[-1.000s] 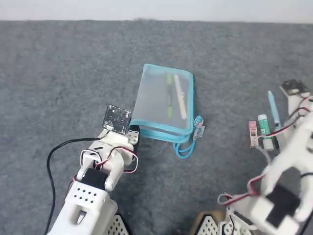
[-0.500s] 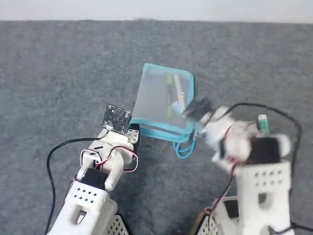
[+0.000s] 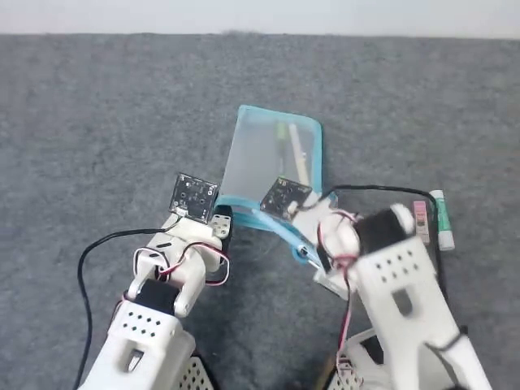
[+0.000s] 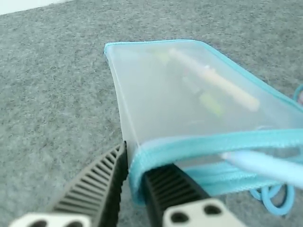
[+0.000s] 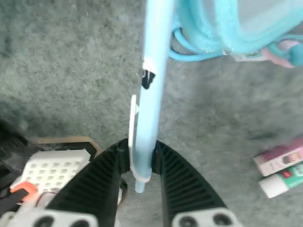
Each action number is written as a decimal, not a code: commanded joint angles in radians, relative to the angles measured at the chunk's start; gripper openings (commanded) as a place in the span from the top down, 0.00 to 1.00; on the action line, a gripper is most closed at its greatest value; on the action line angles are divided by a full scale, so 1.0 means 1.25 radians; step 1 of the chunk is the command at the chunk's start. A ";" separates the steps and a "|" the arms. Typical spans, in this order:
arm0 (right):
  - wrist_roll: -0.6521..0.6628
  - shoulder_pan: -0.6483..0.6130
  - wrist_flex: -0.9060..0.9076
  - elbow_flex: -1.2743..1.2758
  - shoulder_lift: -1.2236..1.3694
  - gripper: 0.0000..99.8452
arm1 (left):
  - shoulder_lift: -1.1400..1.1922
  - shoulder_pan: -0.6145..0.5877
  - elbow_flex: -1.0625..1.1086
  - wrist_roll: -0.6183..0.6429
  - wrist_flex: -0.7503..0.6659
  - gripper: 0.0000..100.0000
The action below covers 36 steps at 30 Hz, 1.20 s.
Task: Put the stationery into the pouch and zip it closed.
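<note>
The pouch (image 3: 272, 166) lay on the grey surface (image 3: 106, 122) between the two arms, with its turquoise zipper edge turned towards them. It was made of half-clear material, and through its wall a green pen (image 3: 280, 138) and a cream-coloured stick (image 3: 299, 158) could be seen lying side by side inside it. The left hand (image 4: 134, 163) was clenched on the near corner of the pouch (image 4: 189, 104), with one dark ribbed finger on each side of the turquoise edge, and the opening stood a little raised from the surface there. The right hand (image 5: 140, 151) was grasping a light blue pen (image 5: 154, 71) near its back end, so that the pen's white clip lay between the fingers. The pen pointed away from the hand towards the pouch (image 5: 255, 19), and in the left wrist view its pale tip (image 4: 270, 165) was at the zipper edge, just at the mouth of the pouch; I cannot tell if it was already inside. A blue cord loop (image 5: 189, 47) lay on the surface next to the pouch's corner, beside the pen. Near the right arm, apart from the pouch, a pink eraser (image 3: 421, 221) and a white glue stick (image 3: 441, 219) with a green band lay close beside each other on the surface.
</note>
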 commanded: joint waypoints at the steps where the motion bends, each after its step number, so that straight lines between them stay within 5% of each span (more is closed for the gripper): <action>1: -0.079 0.001 -0.033 -0.053 0.115 0.99 | 0.001 0.001 -0.017 0.007 -0.032 0.99; 9: -0.270 -0.004 -0.021 -0.291 0.293 0.99 | 0.001 0.001 -0.017 0.007 -0.032 0.99; 29: -0.557 -0.006 0.075 -0.824 0.627 0.99 | 0.001 0.070 -0.015 0.007 -0.034 0.99; 36: -0.557 -0.006 0.077 -0.824 0.627 0.81 | 0.001 0.070 -0.015 0.007 -0.034 0.99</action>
